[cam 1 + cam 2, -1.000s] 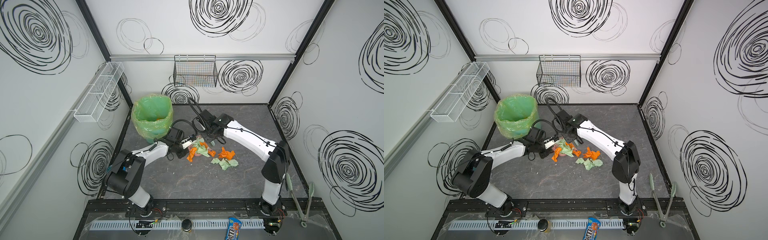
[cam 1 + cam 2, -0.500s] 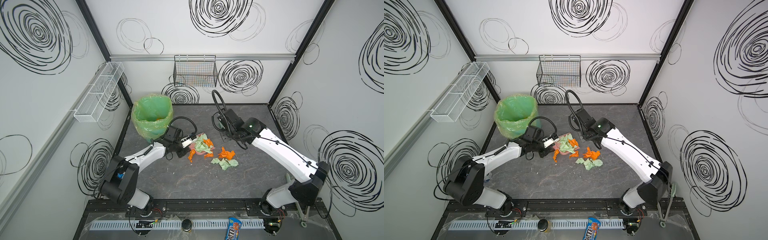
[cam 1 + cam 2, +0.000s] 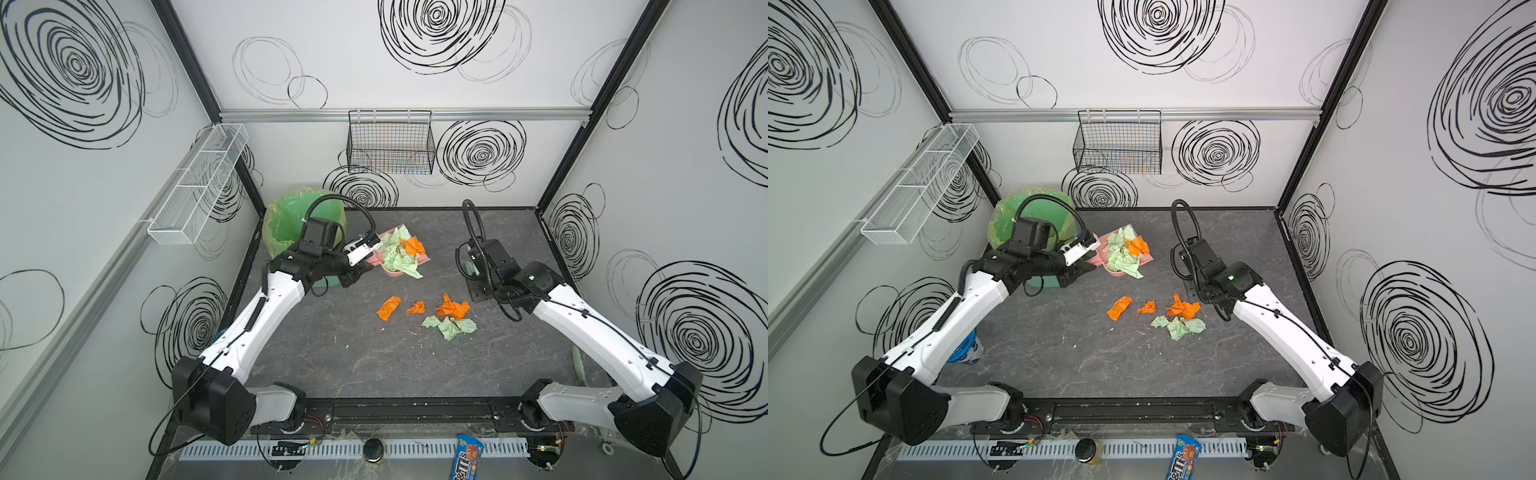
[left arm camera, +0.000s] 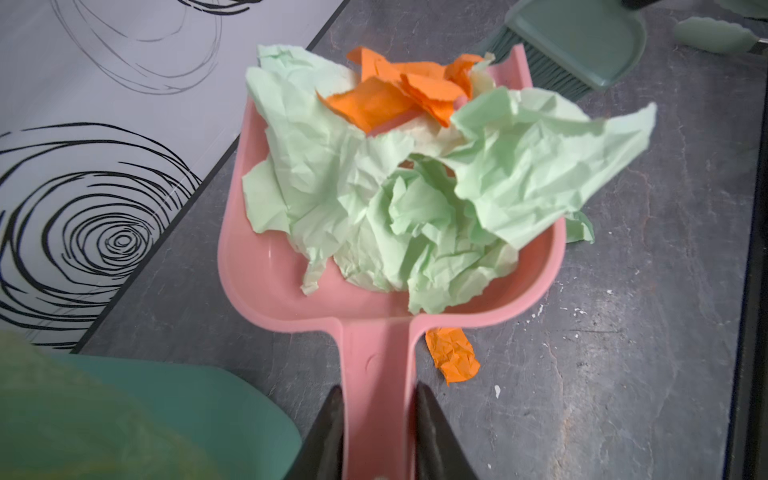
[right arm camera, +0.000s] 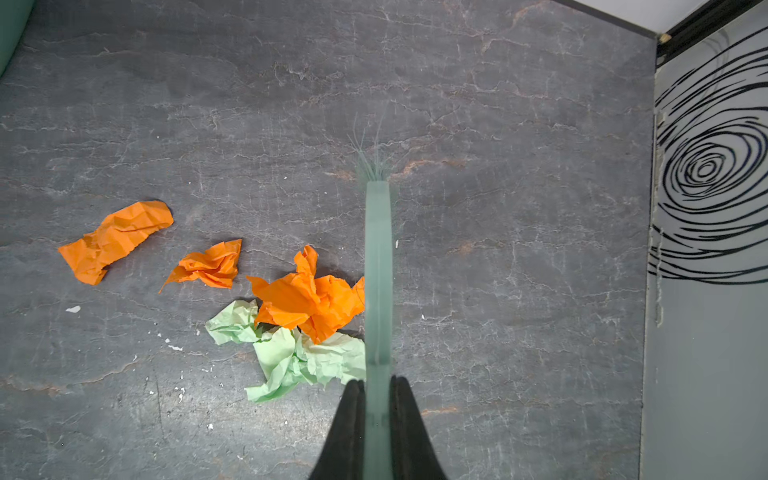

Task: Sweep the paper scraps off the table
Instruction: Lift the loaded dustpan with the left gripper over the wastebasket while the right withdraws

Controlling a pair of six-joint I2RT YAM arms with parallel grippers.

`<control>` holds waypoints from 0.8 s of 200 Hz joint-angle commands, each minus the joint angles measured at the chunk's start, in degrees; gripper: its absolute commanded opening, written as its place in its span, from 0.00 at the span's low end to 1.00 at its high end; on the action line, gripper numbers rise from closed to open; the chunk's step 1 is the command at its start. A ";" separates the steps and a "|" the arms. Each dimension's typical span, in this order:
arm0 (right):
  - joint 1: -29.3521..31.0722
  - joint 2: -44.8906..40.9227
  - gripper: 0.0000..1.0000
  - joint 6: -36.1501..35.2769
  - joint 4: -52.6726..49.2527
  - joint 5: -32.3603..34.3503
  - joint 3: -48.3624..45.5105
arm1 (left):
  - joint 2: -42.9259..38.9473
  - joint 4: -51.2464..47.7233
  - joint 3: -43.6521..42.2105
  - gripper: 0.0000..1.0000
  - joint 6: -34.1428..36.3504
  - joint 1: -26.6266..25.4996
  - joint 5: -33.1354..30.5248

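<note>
Right gripper (image 5: 377, 384) pulls brush (image 5: 377, 249) back, gripping it tight. Left gripper (image 4: 376, 399), clamped on dustpan (image 4: 245, 249), carries full load toward bin (image 3: 286, 220). Some paper scraps (image 3: 453, 309) left on table (image 3: 374, 365): sweep again.

Near half of table (image 3: 374, 365) lying bare, wide lane running from 6 to 9 o'clock. Loose paper scraps (image 3: 451, 309) littering patch just right of centre, toward 3. Loaded dustpan (image 4: 376, 353) and green bin (image 3: 276, 232) crowding 10–11 o'clock corner. Brush (image 5: 377, 266) hanging at 2 o'clock, beside scraps. Back strip at 12–1 lying open.
</note>
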 commanded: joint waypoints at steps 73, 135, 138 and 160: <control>-1.41 -3.74 0.00 0.65 4.00 -2.49 -4.04 | 8.50 -32.98 30.65 0.00 17.52 19.27 12.66; -1.48 -4.19 0.00 0.63 4.31 -2.86 -4.92 | 17.93 -42.67 42.68 0.00 27.64 32.20 13.88; -1.49 -4.19 0.00 0.63 4.31 -2.87 -4.86 | 18.63 -42.80 43.36 0.00 27.86 32.92 14.11; -1.48 -4.44 0.00 0.54 4.55 -3.43 -5.19 | 22.48 -42.70 47.07 0.00 29.42 36.85 13.47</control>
